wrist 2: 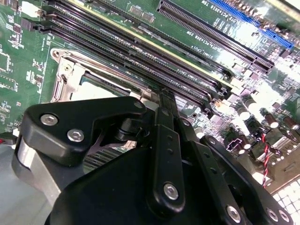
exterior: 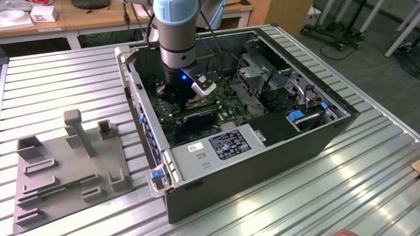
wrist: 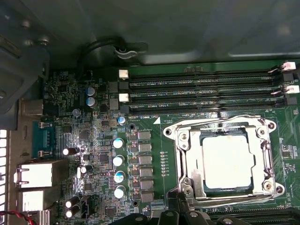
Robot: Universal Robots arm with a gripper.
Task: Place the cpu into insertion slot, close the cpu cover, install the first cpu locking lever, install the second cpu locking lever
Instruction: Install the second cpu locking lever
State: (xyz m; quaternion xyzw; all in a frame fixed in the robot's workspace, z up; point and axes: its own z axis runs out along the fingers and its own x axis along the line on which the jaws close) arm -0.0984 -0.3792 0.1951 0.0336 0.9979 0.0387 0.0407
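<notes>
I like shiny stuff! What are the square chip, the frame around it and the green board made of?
The cpu looks like matte pale metal, with a dull, even face. The cpu cover around it seems bright polished steel, since it glints. The green board looks like glossy lacquered circuit board, probably fibreglass, though that cannot be told for sure.

Bright overhead light glares off the ribbed table [exterior: 367, 162]; views sharp.

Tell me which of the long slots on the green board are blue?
The long slot farthest from the end effector in the second wrist view is blue. The black memory slots lie closer, beside the insertion slot.
</notes>
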